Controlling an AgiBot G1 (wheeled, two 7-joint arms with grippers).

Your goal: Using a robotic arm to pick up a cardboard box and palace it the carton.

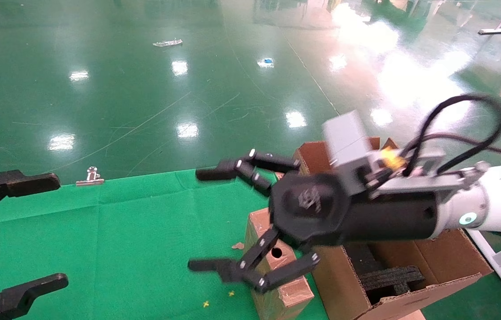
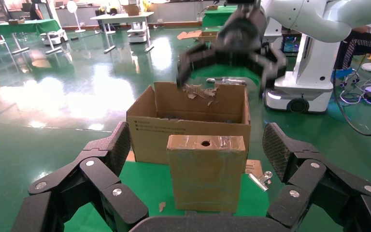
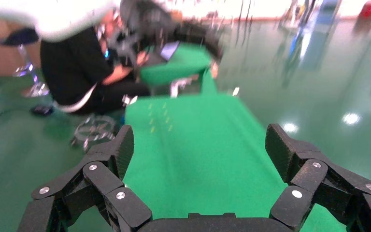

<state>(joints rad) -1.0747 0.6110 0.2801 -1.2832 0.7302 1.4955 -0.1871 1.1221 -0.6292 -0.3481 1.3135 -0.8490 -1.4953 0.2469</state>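
Your landmark is the large brown corrugated carton [image 1: 410, 266] with torn flaps and black foam inserts [image 1: 388, 275] inside; it stands at the right end of the green cloth-covered table [image 1: 99, 240], and everything below is placed from it. Above its near-left corner hangs the right arm, the white jointed robotic arm [image 1: 494, 204] with a black cylindrical wrist, and its black two-finger right gripper [image 1: 203, 220] reaches out past the carton over the cloth, spread wide and holding nothing. The small narrow brown cardboard box [image 1: 277, 284] with a round hole in its upper face stands upright just beside the carton's left wall, with a narrow strip of green cloth between them, and it lies under the wrist and not between the fingers. This is the first risk, I think: if you lower now, the lower finger [image 1: 286, 271] or the wrist may strike the box top and tip it, because the box is tall and narrow. A second risk: with the box so near the carton wall, one finger may have no room to enter on that side and could catch the torn flap. Far from the carton, at the opposite end of the table, the black left gripper [image 1: 28, 231] waits, wide open and empty; the box shows between its fingers from there, so please keep it still, or it may meet the right arm.
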